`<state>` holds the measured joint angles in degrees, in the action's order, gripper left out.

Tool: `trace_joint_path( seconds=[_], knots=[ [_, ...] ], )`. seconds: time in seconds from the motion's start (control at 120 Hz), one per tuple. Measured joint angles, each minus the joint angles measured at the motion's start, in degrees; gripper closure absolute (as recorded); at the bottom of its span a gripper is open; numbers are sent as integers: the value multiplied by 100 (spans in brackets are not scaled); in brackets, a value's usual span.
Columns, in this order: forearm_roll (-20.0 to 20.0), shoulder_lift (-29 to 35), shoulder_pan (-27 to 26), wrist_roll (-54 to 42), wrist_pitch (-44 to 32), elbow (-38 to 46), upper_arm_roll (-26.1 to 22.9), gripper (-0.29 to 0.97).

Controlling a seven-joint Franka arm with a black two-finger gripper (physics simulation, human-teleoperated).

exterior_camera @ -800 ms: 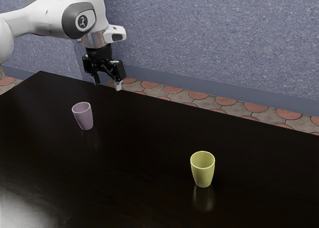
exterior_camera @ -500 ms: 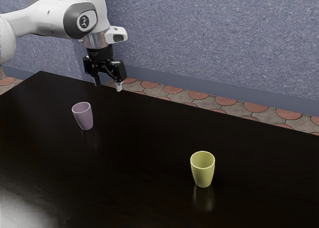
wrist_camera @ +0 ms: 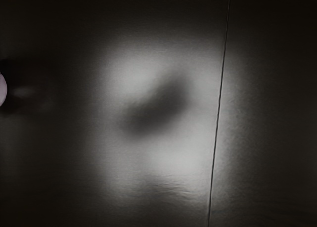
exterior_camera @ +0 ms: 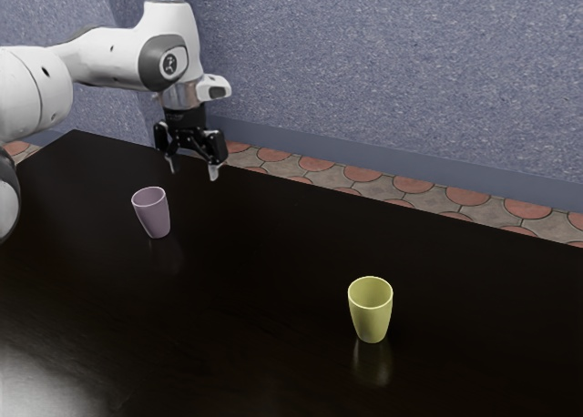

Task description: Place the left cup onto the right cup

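Lilac cup [exterior_camera: 150, 210] stands upright on the dark table [exterior_camera: 273, 362], left of centre, below and slightly left of the gripper [exterior_camera: 191, 168]; fingers spread wide, holding nothing; the gripper has dipped lower and leftward since before; yellow cup [exterior_camera: 370, 308] stands lower right.

hand [exterior_camera: 191, 168] sunk lower toward the purple cup [exterior_camera: 150, 211], arm [exterior_camera: 100, 57] stretched further in

A speckled blue-grey wall [exterior_camera: 410, 62] with a dark baseboard [exterior_camera: 383, 157] meets a terracotta tiled floor [exterior_camera: 414, 186] beyond the glossy black tabletop [exterior_camera: 255, 344].
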<state>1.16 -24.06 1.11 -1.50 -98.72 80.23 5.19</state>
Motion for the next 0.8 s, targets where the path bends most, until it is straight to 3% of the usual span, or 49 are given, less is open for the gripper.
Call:
trace_joint_path(
  seconds=[0.8],
  knots=[
    [-34,-492,1151,-636,-12,-284,0,0]
  ],
)
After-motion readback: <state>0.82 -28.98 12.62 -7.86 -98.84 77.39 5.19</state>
